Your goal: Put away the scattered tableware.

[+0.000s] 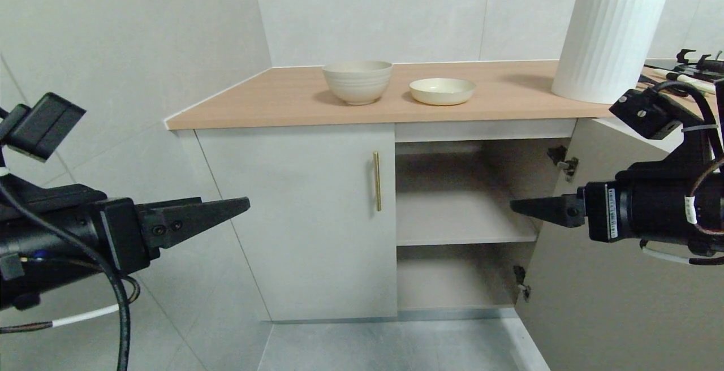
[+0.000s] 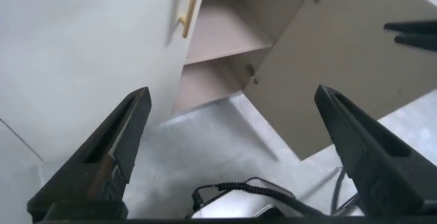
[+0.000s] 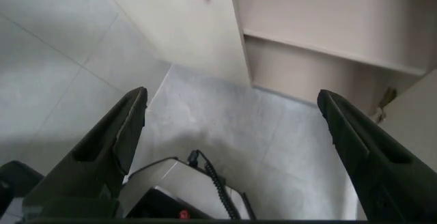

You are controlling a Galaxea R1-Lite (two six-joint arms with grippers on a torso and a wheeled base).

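A beige ribbed bowl (image 1: 357, 81) and a shallow cream dish (image 1: 442, 90) stand side by side on the wooden countertop (image 1: 271, 102). Both arms hang well below the counter, in front of the cabinet. My left gripper (image 1: 240, 206) (image 2: 232, 94) is open and holds nothing, left of the shut door. My right gripper (image 1: 517, 206) (image 3: 232, 95) is also open and holds nothing, level with the cabinet's middle shelf (image 1: 461, 229) beside the open door (image 1: 594, 280).
A tall white ribbed canister (image 1: 608, 46) stands at the counter's right. Black tools (image 1: 698, 63) lie behind it. The left cabinet door has a gold handle (image 1: 376, 181). The right compartment's two shelves are bare. Grey tiled floor (image 1: 390, 345) lies below.
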